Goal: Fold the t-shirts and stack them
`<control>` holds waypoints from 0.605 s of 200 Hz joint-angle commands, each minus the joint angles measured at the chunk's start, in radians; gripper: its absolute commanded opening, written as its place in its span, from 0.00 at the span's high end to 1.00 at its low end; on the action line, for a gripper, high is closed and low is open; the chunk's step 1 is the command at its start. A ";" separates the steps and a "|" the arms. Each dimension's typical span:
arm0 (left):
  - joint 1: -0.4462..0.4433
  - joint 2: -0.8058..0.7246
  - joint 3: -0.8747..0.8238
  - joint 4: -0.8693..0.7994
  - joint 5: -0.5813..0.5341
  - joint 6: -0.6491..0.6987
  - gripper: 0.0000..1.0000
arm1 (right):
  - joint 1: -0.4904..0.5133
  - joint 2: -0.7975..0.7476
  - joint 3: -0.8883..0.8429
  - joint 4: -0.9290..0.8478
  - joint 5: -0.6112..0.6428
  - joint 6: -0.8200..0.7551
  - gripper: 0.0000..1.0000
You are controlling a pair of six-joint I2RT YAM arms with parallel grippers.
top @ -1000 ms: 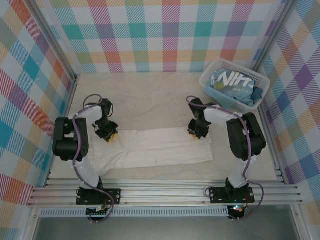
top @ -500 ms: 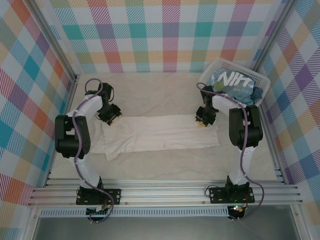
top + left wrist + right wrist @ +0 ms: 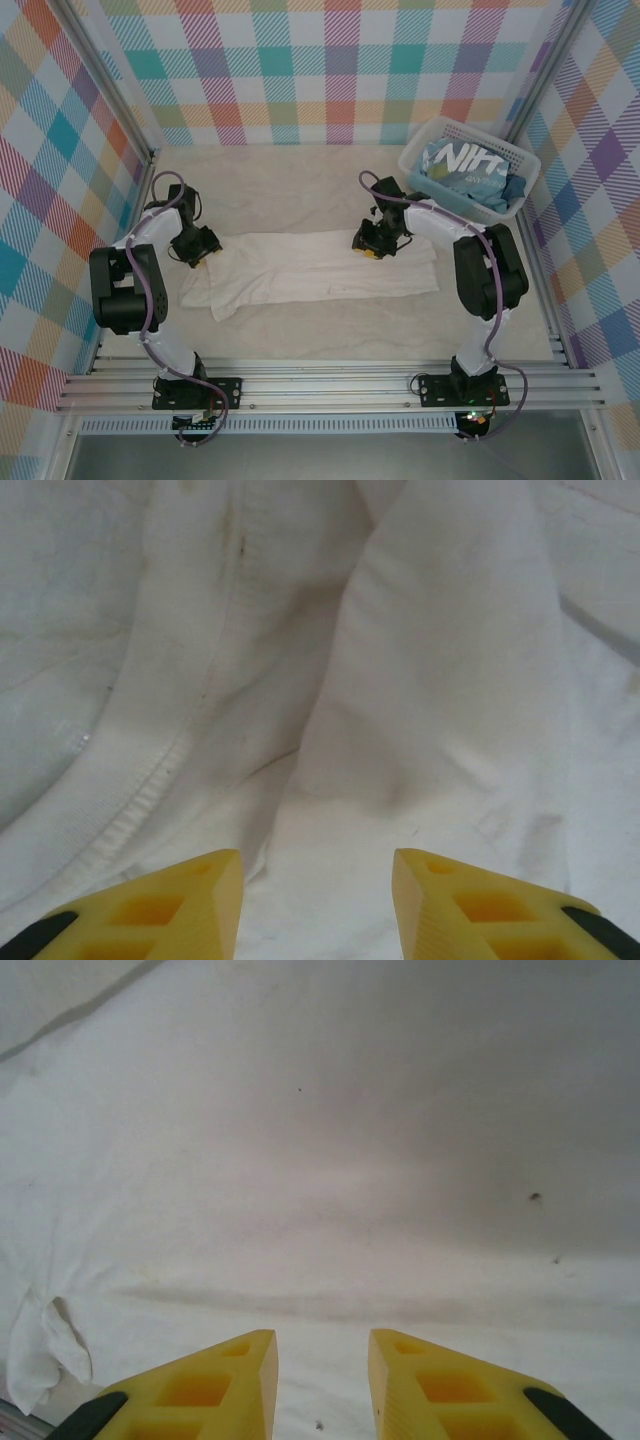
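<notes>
Looking down your left wrist camera, you find the left gripper [image 3: 315, 905] with its yellow jaws set moderately apart and nothing between them, poised over a seamed, wrinkled fold of the cream t-shirt [image 3: 430, 680]. Your right gripper [image 3: 322, 1385] shows a narrower gap, also empty, above a smooth stretch of that shirt [image 3: 330, 1190]. From above, the cream t-shirt [image 3: 320, 270] lies as a long band across the table [image 3: 300, 190], with the left gripper [image 3: 197, 250] at its bunched left end and the right gripper [image 3: 372, 245] over its right half. You cannot tell whether either fingertip touches cloth. The blue t-shirt [image 3: 465, 170] sits crumpled in the basket [image 3: 412, 158], its lettering partly hidden.
</notes>
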 commanded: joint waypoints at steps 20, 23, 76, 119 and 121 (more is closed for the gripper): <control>0.005 0.003 -0.032 0.052 -0.043 0.051 0.64 | -0.007 0.046 0.037 0.011 -0.047 -0.006 0.70; 0.006 0.001 -0.033 0.055 -0.043 0.049 0.65 | -0.006 0.047 0.038 0.010 -0.047 -0.007 0.70; 0.005 -0.029 -0.058 0.067 -0.054 0.021 0.86 | -0.007 0.049 0.034 0.009 -0.043 -0.004 0.71; 0.005 -0.087 -0.084 0.057 -0.063 -0.013 0.99 | -0.006 0.050 0.043 0.006 -0.036 -0.008 0.71; 0.005 -0.090 -0.084 0.056 -0.063 -0.014 1.00 | -0.006 0.050 0.043 0.006 -0.036 -0.007 0.71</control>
